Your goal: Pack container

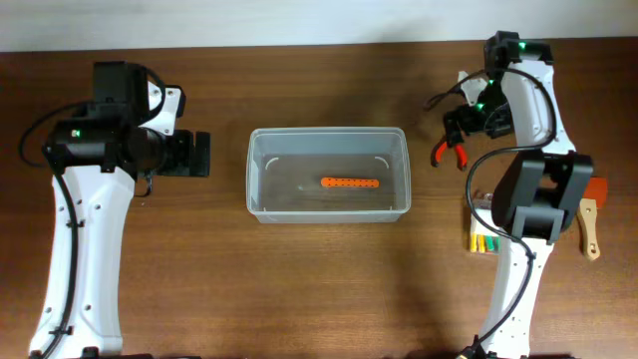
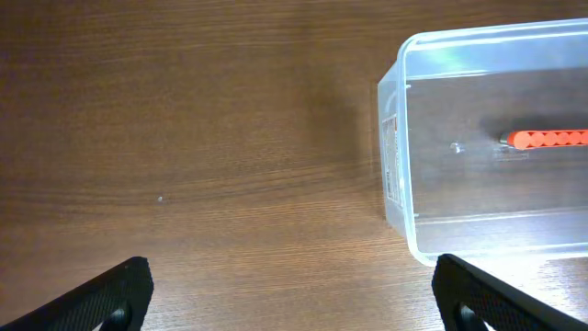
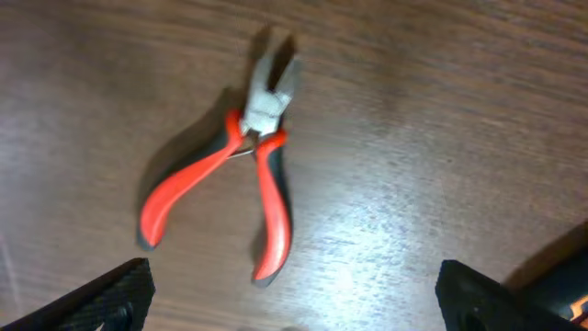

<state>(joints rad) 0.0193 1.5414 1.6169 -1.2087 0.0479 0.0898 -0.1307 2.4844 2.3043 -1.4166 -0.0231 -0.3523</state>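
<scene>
The container (image 1: 257, 204), a large clear plastic tub, stands open at the table's middle with an orange ridged bar (image 1: 350, 183) lying in it. In the left wrist view the container (image 2: 397, 198) is at the right with the orange bar (image 2: 549, 139) inside. My left gripper (image 1: 202, 155) is open and empty, just left of the tub, over bare wood (image 2: 294, 299). My right gripper (image 1: 463, 124) is open and empty (image 3: 294, 299), hovering over red-handled pliers (image 1: 450, 151) that lie on the table with handles spread (image 3: 262, 156).
Left of the right arm lies a small clear case of yellow-green bits (image 1: 481, 240), partly hidden by the arm; right of the arm lies a wooden-handled tool with an orange head. The table's back edge runs along the top.
</scene>
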